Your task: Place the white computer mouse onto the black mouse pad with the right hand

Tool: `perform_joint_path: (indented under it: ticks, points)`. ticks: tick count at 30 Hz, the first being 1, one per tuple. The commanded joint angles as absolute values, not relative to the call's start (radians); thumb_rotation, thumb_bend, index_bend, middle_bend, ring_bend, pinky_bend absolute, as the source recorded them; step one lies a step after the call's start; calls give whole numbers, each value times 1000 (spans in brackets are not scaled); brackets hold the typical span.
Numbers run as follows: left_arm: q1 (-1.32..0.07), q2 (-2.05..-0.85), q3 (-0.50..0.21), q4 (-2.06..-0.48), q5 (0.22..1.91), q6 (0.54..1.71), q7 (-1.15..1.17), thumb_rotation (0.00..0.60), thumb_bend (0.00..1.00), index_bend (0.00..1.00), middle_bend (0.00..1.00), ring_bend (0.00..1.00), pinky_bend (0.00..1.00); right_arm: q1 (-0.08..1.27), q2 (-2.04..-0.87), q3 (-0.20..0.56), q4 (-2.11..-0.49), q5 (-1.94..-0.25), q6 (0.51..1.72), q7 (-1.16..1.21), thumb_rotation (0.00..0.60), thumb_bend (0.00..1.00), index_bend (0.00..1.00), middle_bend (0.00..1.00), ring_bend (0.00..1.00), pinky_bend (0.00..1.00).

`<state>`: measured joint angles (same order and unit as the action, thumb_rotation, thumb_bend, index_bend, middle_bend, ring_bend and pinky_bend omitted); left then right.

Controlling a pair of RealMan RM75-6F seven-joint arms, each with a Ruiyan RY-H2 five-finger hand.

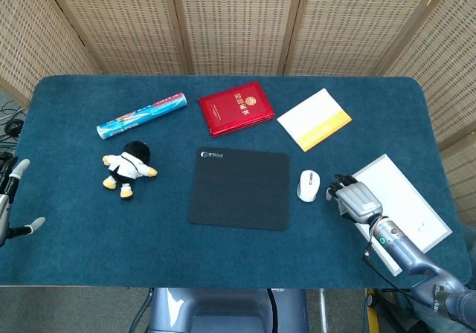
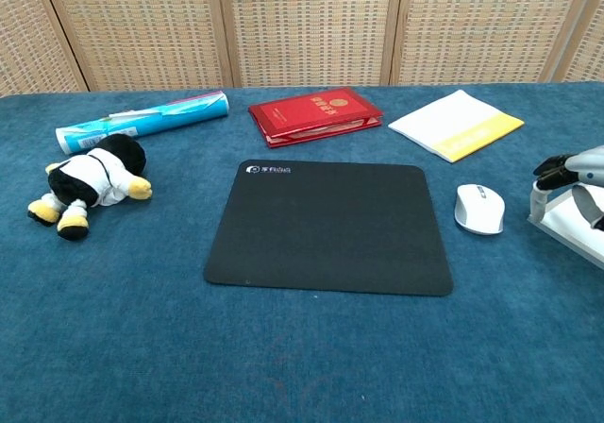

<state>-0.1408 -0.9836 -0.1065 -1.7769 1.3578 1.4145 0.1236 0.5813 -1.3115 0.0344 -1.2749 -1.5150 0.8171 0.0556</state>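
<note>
Although your right hand (image 1: 351, 197) hovers just right of the white computer mouse (image 1: 308, 185), nothing is done yet; the mouse lies on the desk (image 1: 74, 221) just right of the black mouse pad (image 1: 238, 188), not touching it; your hand holds nothing, fingers curled downward and apart; grasp, lift and placing all remain; the mouse is small, smooth, rounded, with a grey wheel.

The red certificate cover reads "荣誉证书".
</note>
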Motion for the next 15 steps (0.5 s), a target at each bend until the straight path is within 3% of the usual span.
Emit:
perform_joint_path:
  ticks: [1,15]
  points:
    - [-140,-983,-106,-1777,1359,1417,122,600,0,0,0,0,0,582,-1325,28,-1267,-1514,820,63,600,1000,360,280,96,151]
    - [-143,-979,-103,-1774,1361,1412,108,600,0,0,0,0,0,625,-1431,65,-1254,-1439,785,50,600,1000,360,280,96,151]
